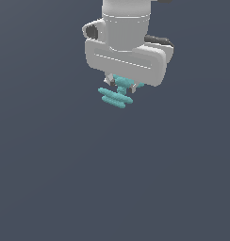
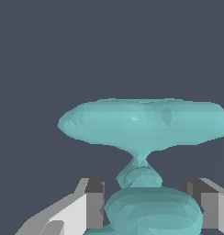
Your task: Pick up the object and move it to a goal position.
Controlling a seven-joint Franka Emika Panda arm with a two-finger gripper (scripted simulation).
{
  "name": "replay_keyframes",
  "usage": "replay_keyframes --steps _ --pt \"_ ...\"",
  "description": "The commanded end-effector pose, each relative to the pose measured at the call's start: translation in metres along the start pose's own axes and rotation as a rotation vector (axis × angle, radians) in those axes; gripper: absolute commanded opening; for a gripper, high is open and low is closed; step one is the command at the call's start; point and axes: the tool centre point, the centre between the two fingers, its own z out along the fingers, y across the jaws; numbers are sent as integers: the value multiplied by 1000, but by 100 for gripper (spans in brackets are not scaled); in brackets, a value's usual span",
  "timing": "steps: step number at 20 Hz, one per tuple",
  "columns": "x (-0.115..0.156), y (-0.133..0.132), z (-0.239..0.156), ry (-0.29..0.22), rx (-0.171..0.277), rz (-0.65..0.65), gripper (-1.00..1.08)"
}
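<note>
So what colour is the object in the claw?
The object is plain teal; the wrist view shows it best.

A flat, uniform slate-blue backdrop (image 1: 51, 179) fills the exterior view from edge to edge, with no seam, edge or corner that would tell floor from wall. The light is even and casts no visible shadow. The wrist view shows the same plain dark blue-grey field.

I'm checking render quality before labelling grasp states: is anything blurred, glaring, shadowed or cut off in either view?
Exterior view: flat, even light, no glare, no cast shadow under the teal object; the fingertips show below the gripper body. Wrist view: sharp but very close, so the object fills the width, its faceted mesh shows, and one plate is cropped at the frame edge between the fingers.
</note>
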Motion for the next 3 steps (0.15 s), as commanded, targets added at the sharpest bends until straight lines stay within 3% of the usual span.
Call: replay_keyframes --steps 1,3 --pt "-1 0 -5 -1 -1 0 -100" --pt "-1 -1 -5 -1 -1 0 -100"
